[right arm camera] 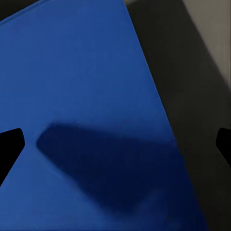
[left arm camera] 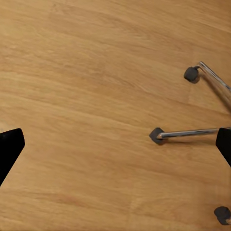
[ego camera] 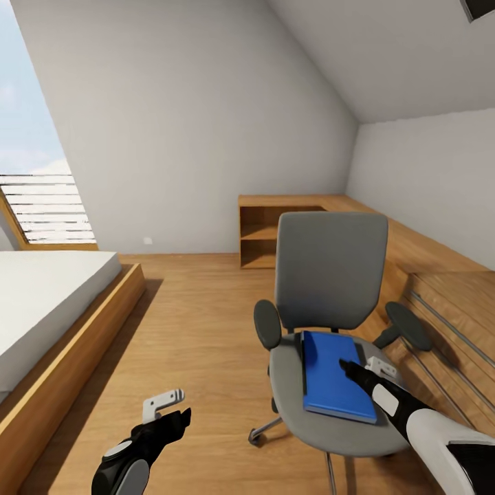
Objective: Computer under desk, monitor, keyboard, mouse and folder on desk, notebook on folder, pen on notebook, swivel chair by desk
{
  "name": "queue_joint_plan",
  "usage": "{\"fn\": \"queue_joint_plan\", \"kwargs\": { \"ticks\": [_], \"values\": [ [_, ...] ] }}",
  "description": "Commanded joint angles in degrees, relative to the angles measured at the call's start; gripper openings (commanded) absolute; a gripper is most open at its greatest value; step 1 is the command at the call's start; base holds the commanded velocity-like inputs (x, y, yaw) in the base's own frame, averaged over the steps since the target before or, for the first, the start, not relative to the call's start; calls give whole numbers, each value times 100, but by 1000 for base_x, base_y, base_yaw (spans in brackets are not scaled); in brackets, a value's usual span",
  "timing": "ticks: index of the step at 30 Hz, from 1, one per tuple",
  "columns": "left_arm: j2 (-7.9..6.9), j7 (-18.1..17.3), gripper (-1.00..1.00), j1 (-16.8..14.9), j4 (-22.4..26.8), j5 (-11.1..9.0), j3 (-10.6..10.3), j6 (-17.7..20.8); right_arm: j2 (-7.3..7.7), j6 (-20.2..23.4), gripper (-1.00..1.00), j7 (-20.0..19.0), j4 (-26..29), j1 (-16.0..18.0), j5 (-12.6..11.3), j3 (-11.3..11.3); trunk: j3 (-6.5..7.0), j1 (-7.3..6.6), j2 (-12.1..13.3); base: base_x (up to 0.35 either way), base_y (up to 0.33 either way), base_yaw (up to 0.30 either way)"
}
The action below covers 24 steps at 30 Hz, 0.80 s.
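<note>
Lying flat on the seat of the swivel chair [ego camera: 330, 275], the blue folder [ego camera: 335, 375] is seen not yet lifted, so its move to the surface is judged undone. The right gripper [ego camera: 352, 371] is held just above the folder's right part, fingers apart. The left gripper [ego camera: 172, 409] is held low over the floor [ego camera: 192, 330], fingers apart and empty.

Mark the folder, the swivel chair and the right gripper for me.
folder [ego camera: 330, 375]: head view, middle of its blue cover.
swivel chair [ego camera: 330, 271]: head view, centre of the grey backrest.
right gripper [ego camera: 346, 366]: head view, at the dark fingertips over the folder.
</note>
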<state>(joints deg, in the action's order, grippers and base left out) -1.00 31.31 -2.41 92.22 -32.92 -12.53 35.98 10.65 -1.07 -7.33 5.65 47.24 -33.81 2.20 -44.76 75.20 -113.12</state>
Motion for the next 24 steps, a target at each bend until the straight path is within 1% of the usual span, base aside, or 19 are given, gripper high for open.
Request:
{"fn": "queue_joint_plan", "kwargs": {
  "ticks": [1,9,20,24],
  "values": [
    [-5,59,100,-5,7,-56,-12,5,1,-12,100,-23,-6,5,-47,24,-24,22,-44,0,0,0],
    [-5,59,100,-5,2,-58,-12,14,-2,-18,100,-23,-3,5,-41,26,-167,198,-365,0,0,0],
    [-30,35,100,-5,-36,-71,-10,10,-2,-21,100,-23,-2,5,-43,26,-167,198,-365,-7,0,0],
    [-32,33,100,-5,-42,-62,-12,12,-2,-24,100,-23,-2,5,-40,26,-167,198,-365,-226,-3,0]
  ]
}}
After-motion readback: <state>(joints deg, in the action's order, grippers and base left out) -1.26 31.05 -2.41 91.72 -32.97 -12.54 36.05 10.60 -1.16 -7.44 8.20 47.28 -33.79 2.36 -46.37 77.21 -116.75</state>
